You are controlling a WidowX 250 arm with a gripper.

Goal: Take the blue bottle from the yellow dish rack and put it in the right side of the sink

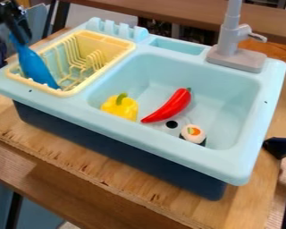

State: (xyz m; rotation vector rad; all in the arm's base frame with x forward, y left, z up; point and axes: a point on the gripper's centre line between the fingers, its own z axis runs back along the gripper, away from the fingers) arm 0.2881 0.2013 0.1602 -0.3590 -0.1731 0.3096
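The pincer (20, 37) is positioned above the far left corner region of the sink unit (56, 99), as seen by the camera. Its jaws are pressed together on the upper end of a blue utensil (35, 65). The utensil is tilted, with its broad lower end inside the yellow dish rack (109, 39), at the left part of the sink unit.

The dish rack seats in the left section of the sink unit and has upright wire-like dividers. The basin (232, 89) forms the right section of the sink unit and contains three items: a yellow bell pepper (121, 108) at the left, a red chili pepper (170, 106) lying diagonally at the middle, and a sushi roll (194, 134) near the front wall. The dark drain opening (171, 124) is between the chili pepper and the sushi roll.

A grey faucet (228, 42) stands on the rear rim of the sink unit, toward the right. The sink unit has a light blue top and a dark blue lower body, and rests on a wooden worktop (103, 176). Another wooden surface (151, 11) extends behind the sink unit.
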